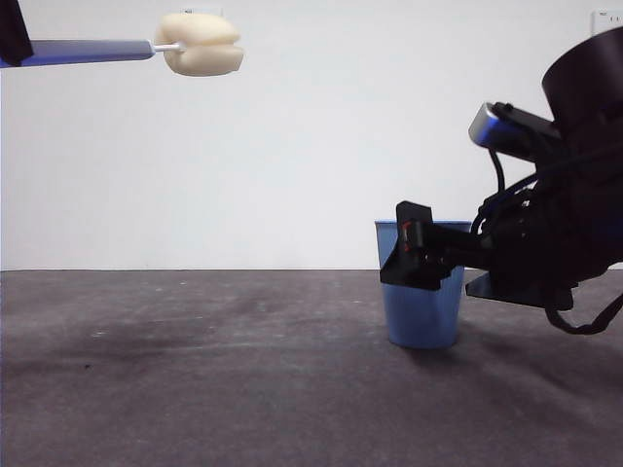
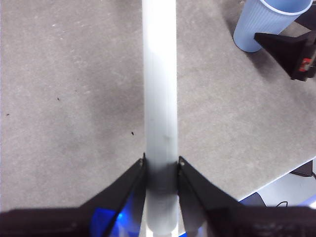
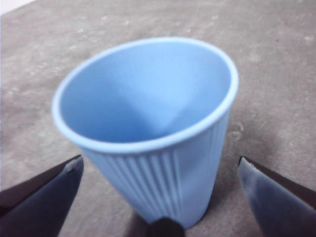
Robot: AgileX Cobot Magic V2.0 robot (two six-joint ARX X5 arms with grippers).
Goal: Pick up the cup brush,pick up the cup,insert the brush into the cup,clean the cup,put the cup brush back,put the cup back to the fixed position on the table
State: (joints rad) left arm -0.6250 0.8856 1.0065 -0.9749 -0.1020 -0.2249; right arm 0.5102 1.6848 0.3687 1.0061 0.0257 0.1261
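cup brush [image 1: 200, 45]: held high at the left of the front view, lying level in the air, grey handle running off the left edge, pale yellow sponge head pointing right, well above the worktop.
left gripper [image 2: 161, 165]: closed tight on the brush's grey handle, one jaw pressed to each side; in the front view only a dark tip of it shows at the top left corner.
worktop [image 1: 195, 370]: dark grey, mottled, with faint pale scuffs; bare under the brush.
cup [image 1: 421, 306]: blue, ribbed, standing upright on the worktop right of centre, mouth up, inside looks empty; well apart from the brush.
right gripper [image 3: 160, 192]: comes in from the right, low, at the cup's upper half; jaws spread wide, one on each side of the cup, with a gap showing between each jaw and the cup wall in the right wrist view; it has hold of nothing.
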